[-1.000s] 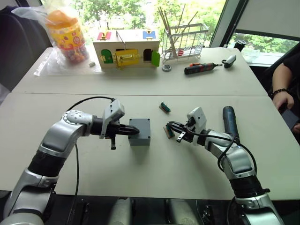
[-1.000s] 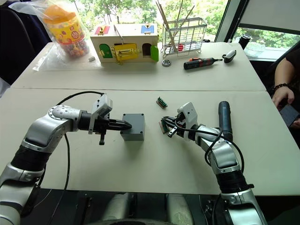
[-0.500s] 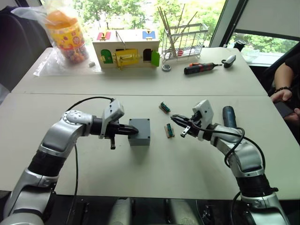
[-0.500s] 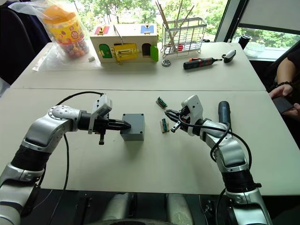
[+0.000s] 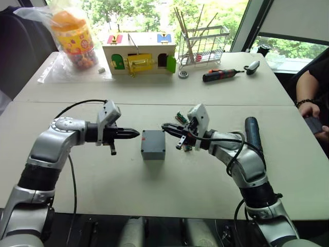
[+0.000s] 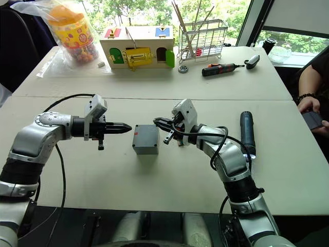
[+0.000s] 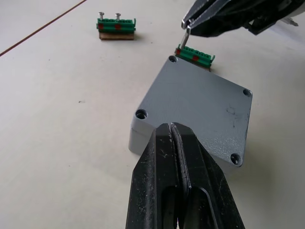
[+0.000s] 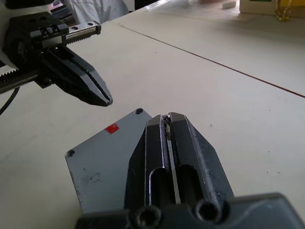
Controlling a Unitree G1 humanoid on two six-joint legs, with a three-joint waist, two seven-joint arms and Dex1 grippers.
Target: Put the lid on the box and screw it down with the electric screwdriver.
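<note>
White table (image 5: pixel 169 195); grey box (image 5: pixel 153 144) lidded (screw holes bare); left gripper (image 5: pixel 134 133) pinched empty beside it; right gripper (image 5: pixel 165 127) clamps a small screw (image 7: pixel 186 34) above its corner.

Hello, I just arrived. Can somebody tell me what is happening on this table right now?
A two-armed robot is assembling a small grey box whose lid already sits on top. The right gripper pinches a small screw and holds it just above a corner hole of the lid. The left gripper, fingers shut on nothing, hangs just off the box's other side. The electric screwdriver lies untouched on the table by the right arm. Two green screw holders lie to the right of the box.
</note>
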